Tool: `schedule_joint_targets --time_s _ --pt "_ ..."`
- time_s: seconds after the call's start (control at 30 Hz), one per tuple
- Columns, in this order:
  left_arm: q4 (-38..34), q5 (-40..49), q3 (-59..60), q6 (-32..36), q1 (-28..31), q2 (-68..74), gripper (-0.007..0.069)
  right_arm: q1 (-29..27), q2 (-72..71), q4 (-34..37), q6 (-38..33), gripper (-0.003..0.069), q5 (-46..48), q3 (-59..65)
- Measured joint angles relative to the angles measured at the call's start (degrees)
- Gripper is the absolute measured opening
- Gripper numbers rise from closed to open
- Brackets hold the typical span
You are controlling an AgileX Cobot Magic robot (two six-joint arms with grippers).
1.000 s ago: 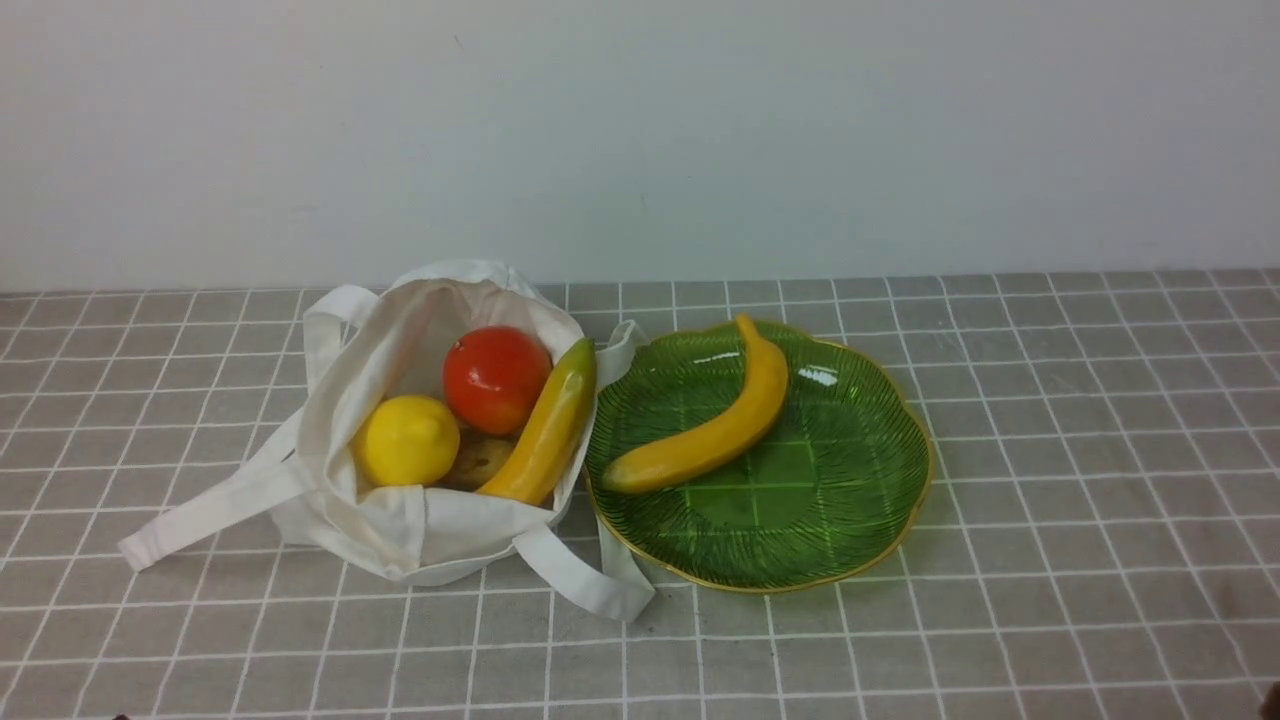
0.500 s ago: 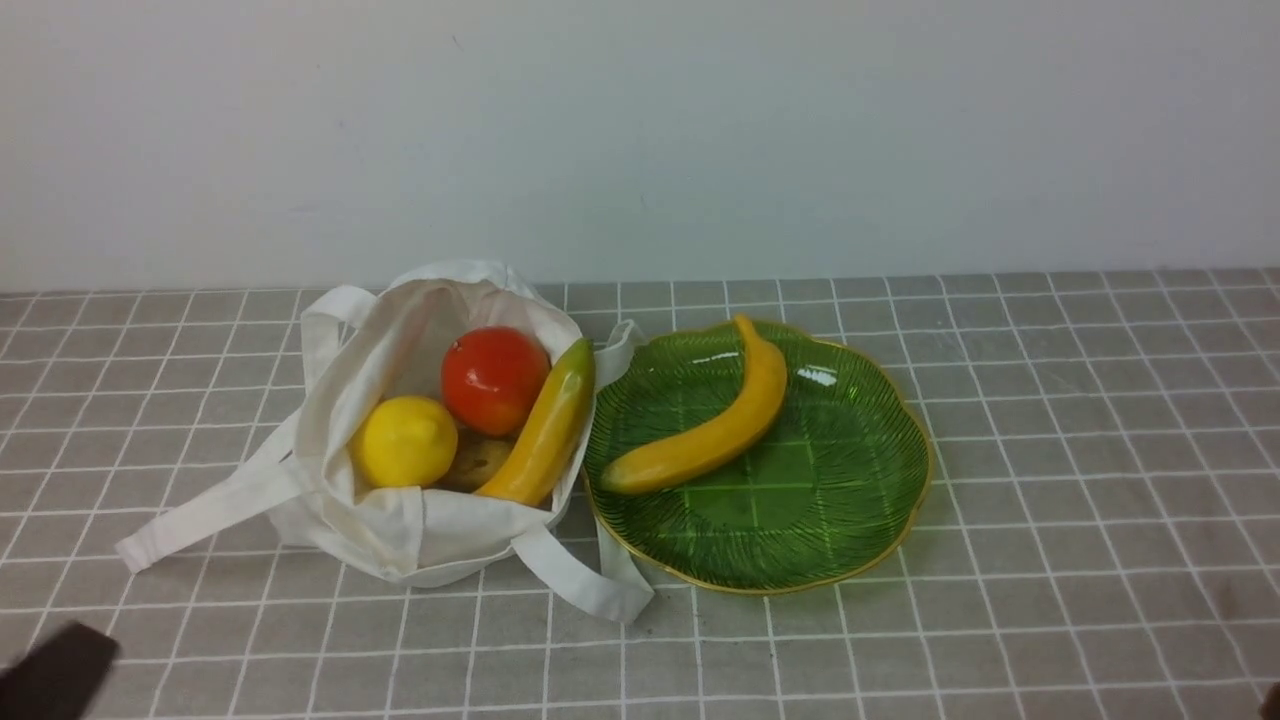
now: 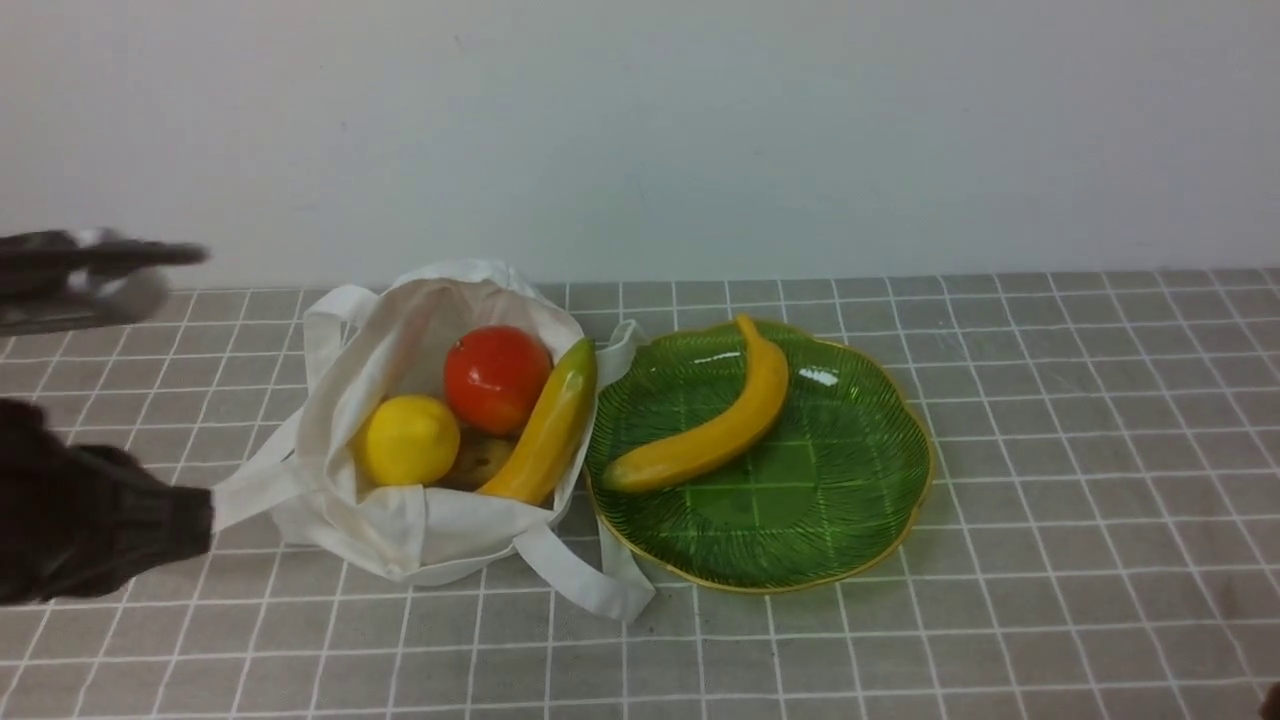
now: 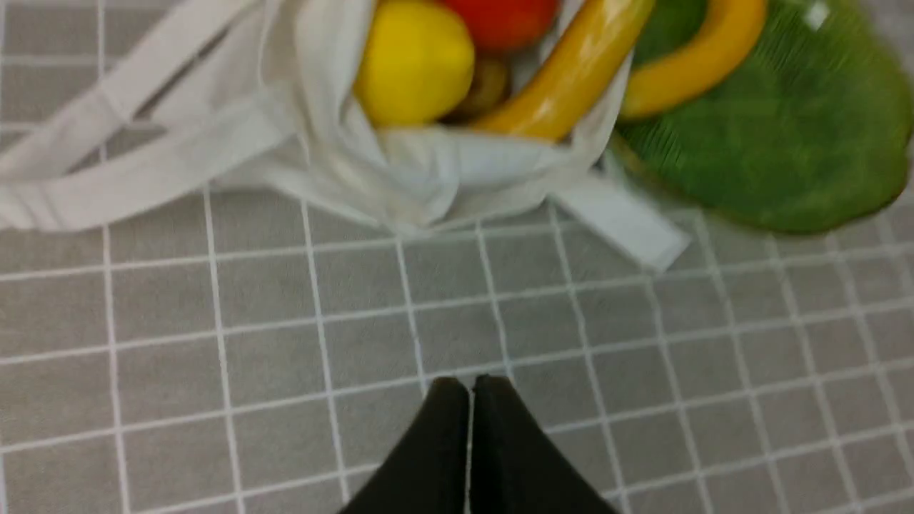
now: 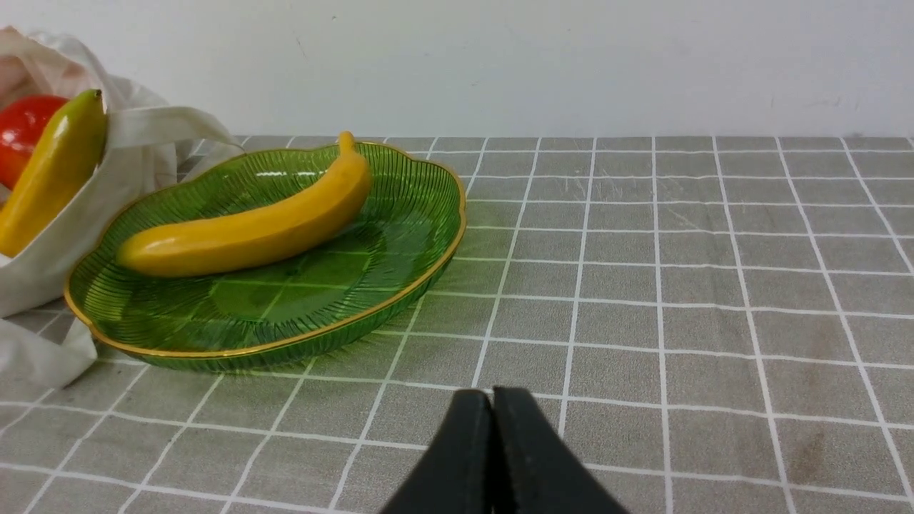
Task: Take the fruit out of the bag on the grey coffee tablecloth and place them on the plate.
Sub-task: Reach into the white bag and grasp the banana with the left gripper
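Note:
The off-white bag (image 3: 400,530) lies open on the grey tablecloth (image 3: 1050,450). In it are a red-orange fruit (image 3: 497,377), a lemon (image 3: 408,440), a small brown fruit (image 3: 480,460) and a banana (image 3: 545,430) leaning on its right edge. A second banana (image 3: 715,430) lies on the green plate (image 3: 850,500), right of the bag. My left gripper (image 4: 470,382) is shut and empty, above bare cloth short of the bag (image 4: 443,171); its blurred arm (image 3: 90,520) shows at the left edge. My right gripper (image 5: 493,394) is shut and empty, low over the cloth, apart from the plate (image 5: 400,235).
A white wall runs behind the table. The bag's long straps (image 3: 590,590) trail onto the cloth at its front and left, and one strap touches the plate's near-left rim. Bare checked cloth lies right of the plate.
My left arm has swung up into the front view at the left edge, from the lower-left corner to beside the bag. The fruit, bag and plate have not moved.

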Motion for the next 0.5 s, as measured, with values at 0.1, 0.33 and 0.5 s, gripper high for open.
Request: schedule_joint_targets --time_s 0.1,0.33,0.5 --pt "-4.1 2.4 -6.1 6.5 -1.5 13.9 -0.0008 0.0 0.0 0.0 0.0 -0.0015 0.0 0.0" --pt "-2.7 -0.4 -16.4 4.0 -12.8 31.7 -0.0008 0.0 0.0 0.0 0.0 -0.0015 0.0 0.0" --pt "2.5 -2.0 -23.2 -0.8 -16.7 37.6 -0.0007 0.0 0.0 0.0 0.0 -0.0015 0.0 0.0"
